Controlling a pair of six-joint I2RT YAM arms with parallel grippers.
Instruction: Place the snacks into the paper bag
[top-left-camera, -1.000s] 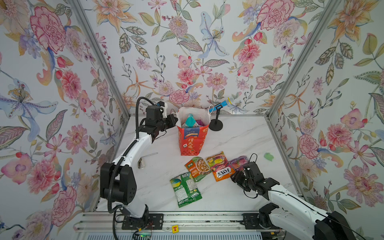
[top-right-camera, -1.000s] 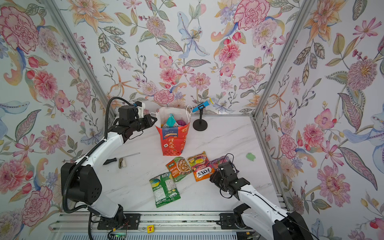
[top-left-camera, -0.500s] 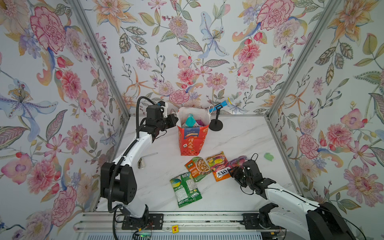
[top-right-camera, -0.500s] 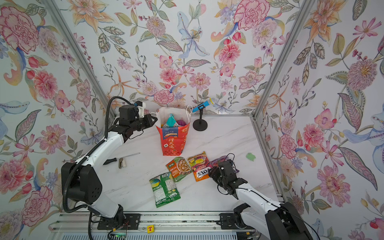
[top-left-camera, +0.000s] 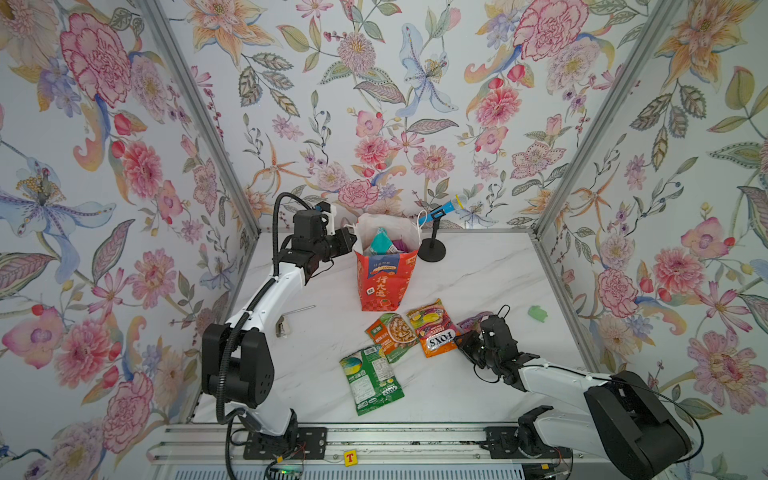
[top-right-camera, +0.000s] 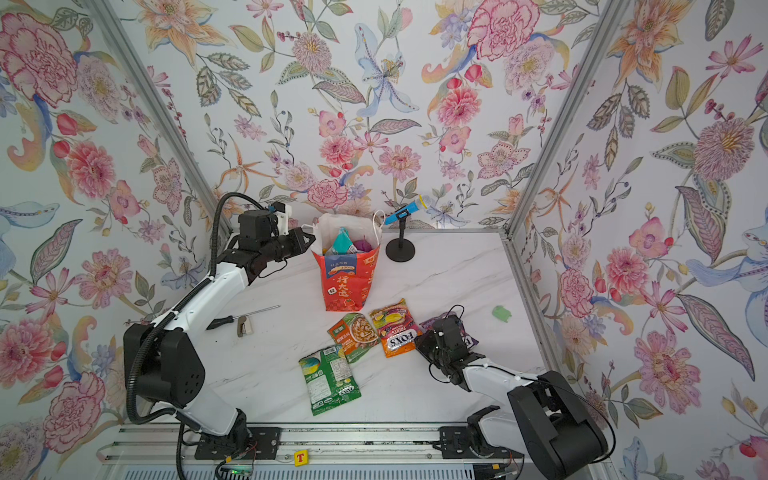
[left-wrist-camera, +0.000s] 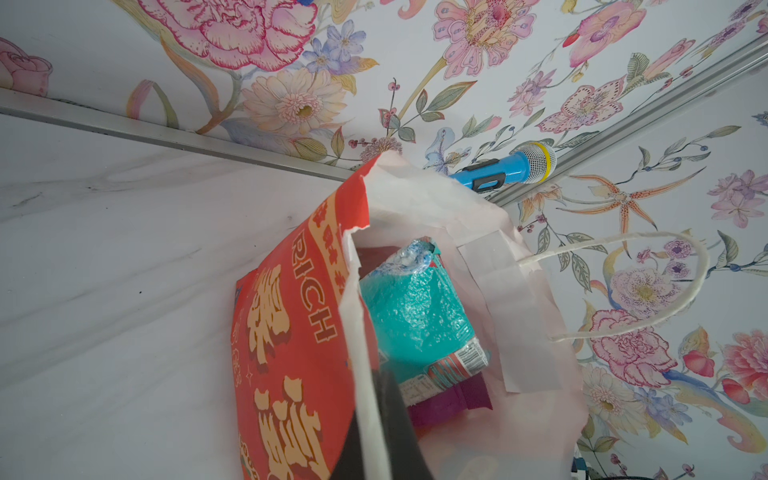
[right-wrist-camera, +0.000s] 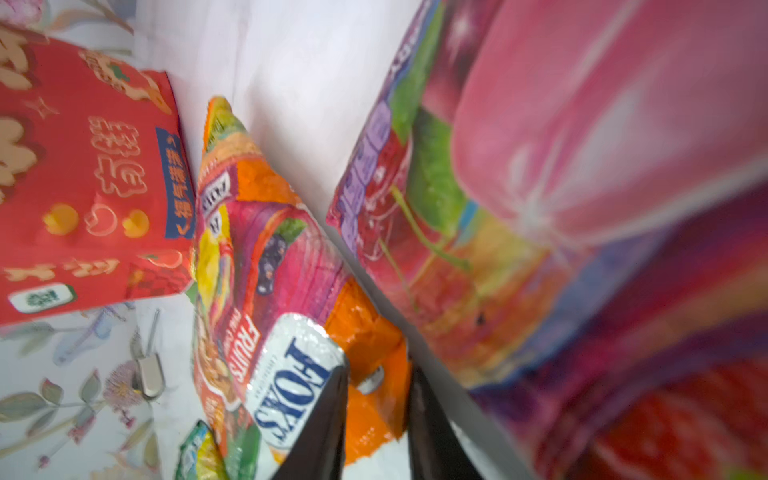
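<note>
In both top views you have one tall red-orange paper bag (top-left-camera: 384, 286) standing near the back edge of the white marble worktop (top-left-camera: 478, 274). Four glossy packets lie in front of it: one orange-green nut packet (top-left-camera: 392, 334), one orange FOXS candy bag (top-left-camera: 432, 330), one green snack packet (top-left-camera: 372, 378) nearest the front edge, and one purple FOXS candy bag (top-left-camera: 471, 321) half hidden by your right gripper (top-left-camera: 460, 340). Your left gripper (top-left-camera: 352, 241) has its jaws closed on the bag's rim. The left wrist view shows two packets inside: one teal packet (left-wrist-camera: 415, 316) and one purple packet (left-wrist-camera: 449, 403) beneath. The right wrist view shows the right jaws closing on the orange bag's corner
</note>
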